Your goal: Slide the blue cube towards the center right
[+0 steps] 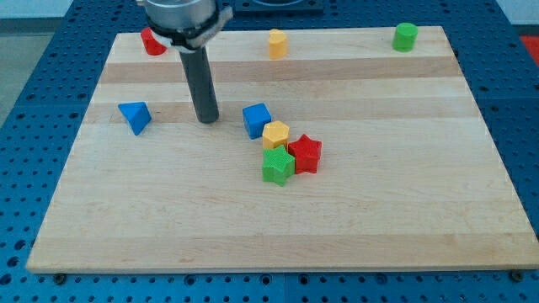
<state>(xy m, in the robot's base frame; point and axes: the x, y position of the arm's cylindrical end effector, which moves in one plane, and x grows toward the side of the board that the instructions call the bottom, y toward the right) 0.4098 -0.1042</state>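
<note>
Blocks sit bunched near the middle of the table (pixel 404 219), and I place everything from the blue cube (pixel 257 119), the thing to be moved. Nearest the view's bottom is the green block (pixel 277 165), below and a little right of the blue cube, with the red star-shaped block (pixel 306 153) touching it on its right. Just above those, the yellow block (pixel 275 134) presses against the blue cube's lower right corner. The blue cube itself lies slightly left of the table's middle, well short of the center right. My tip (pixel 206 120) rests to the left of the blue cube, near it but apart, with a strip of bare wood between. Farther left of the cube is the blue triangular block (pixel 135 116). Far beyond, along the table's top edge, stand a red block (pixel 152 42), partly behind the rod, a yellow cylinder (pixel 277 43) and a green cylinder (pixel 405 36). There are no fingers on this rod, so no open or closed state applies. I judge the push not yet begun: contact is still to be made, then the whole rightward slide remains, with the yellow block likely in the way.
</note>
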